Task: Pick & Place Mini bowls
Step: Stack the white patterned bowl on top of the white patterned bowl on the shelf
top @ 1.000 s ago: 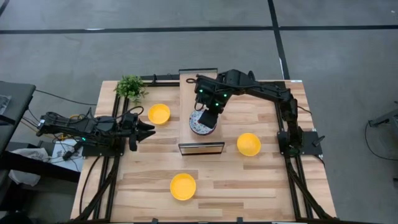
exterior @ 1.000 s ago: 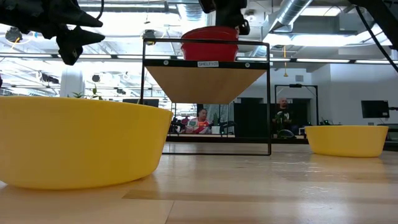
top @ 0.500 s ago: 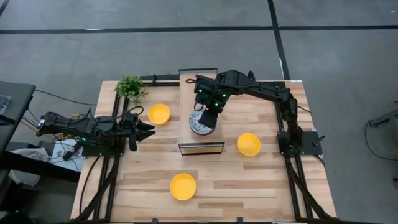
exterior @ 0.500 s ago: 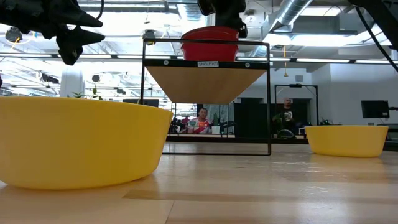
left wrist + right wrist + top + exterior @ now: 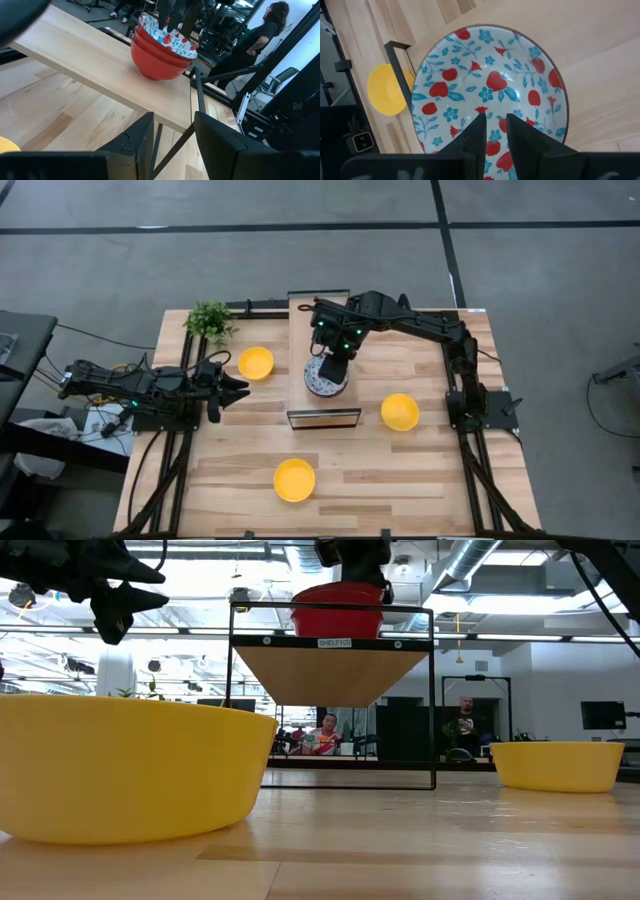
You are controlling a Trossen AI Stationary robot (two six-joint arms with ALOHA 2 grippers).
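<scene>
A stack of floral mini bowls point(image 5: 322, 383), white with red-and-blue flowers inside and red outside point(image 5: 160, 55), stands on the top board of a small shelf point(image 5: 330, 670). My right gripper point(image 5: 495, 120) hovers over the top bowl's inside point(image 5: 490, 80), fingers pointing down and open by a narrow gap with nothing between them. Three yellow mini bowls rest on the table: one at far left point(image 5: 255, 363), one at right point(image 5: 400, 411), one near the front point(image 5: 294, 480). My left gripper point(image 5: 238, 388) waits open at the table's left side.
A small green potted plant point(image 5: 210, 320) stands at the far left corner. The shelf's black wire frame point(image 5: 323, 418) rises at the table's middle. Black rails run along both sides of the table. People show in the room behind, beyond the table.
My right gripper has shifted slightly over the bowl stack, to the left and down. The bowls have stayed where they were.
</scene>
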